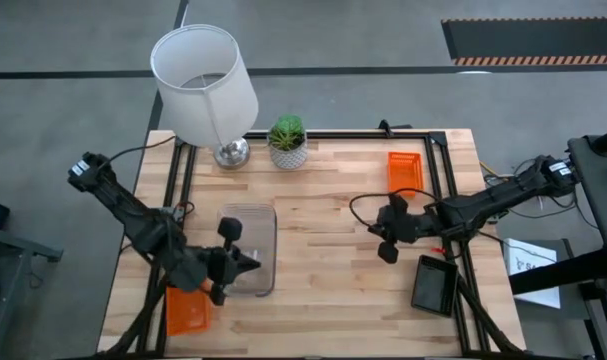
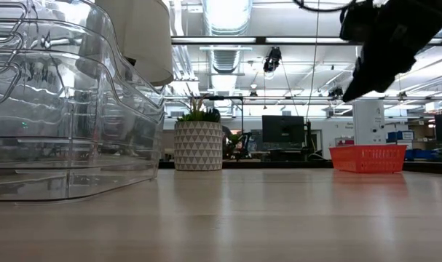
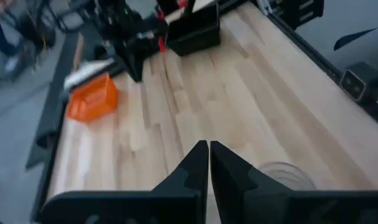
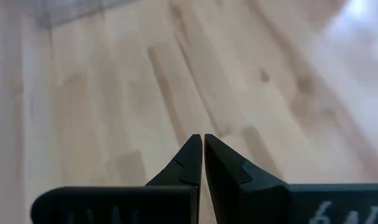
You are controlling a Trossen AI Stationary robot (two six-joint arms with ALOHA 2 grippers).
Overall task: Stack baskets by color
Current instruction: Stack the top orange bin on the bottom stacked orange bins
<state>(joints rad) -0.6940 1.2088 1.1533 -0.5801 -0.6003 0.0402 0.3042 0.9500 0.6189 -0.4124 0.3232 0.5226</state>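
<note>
A stack of clear baskets (image 1: 251,248) (image 2: 60,109) rests bottom-down on the wooden table, left of centre. One orange basket (image 1: 405,170) (image 2: 368,157) sits at the far right. Another orange basket (image 1: 188,310) lies at the near left corner, and a black basket (image 1: 435,285) (image 3: 192,34) at the near right. My left gripper (image 1: 255,263) (image 3: 208,149) is shut and hovers above the clear stack's near end, touching nothing. My right gripper (image 1: 373,230) (image 4: 203,142) is shut above bare wood, right of centre, and holds nothing.
A white lampshade on a metal base (image 1: 205,80) and a white plant pot with green leaves (image 1: 287,143) (image 2: 197,144) stand at the far edge. A black frame (image 1: 438,150) rims the table. Bare wood lies between the two grippers.
</note>
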